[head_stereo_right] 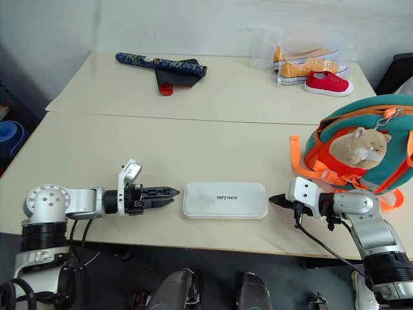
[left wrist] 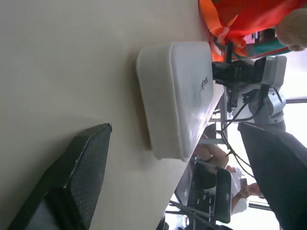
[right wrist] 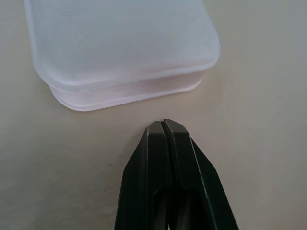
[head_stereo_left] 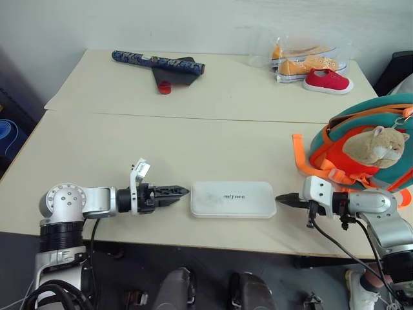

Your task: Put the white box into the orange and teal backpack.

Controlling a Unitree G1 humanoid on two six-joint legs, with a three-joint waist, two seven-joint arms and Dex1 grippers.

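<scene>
I am looking down over a pale table [head_stereo_left: 97, 148] with both arms reaching in from the near edge. The white box [head_stereo_left: 233, 198] lies flat near that edge, between my 2 grippers, touched by neither. My left gripper [head_stereo_left: 169, 192] points at the box's left end from just beside it, its 2 black fingers [left wrist: 72, 187] spread wide apart, as the left wrist view shows. My right gripper [head_stereo_left: 288, 200] points at the box's right end, just short of it, with its jaws pressed together and holding nothing. The orange and teal backpack [head_stereo_left: 368, 145] stands at the right of the table, behind my right arm, with a tan plush animal [head_stereo_left: 377, 146] on its front. I cannot tell whether its zipper is open.

The risks, as I judge them: the box is smooth and sits close to the table edge, so a push from one end could slide it off. A shut backpack would block the drop.
</scene>
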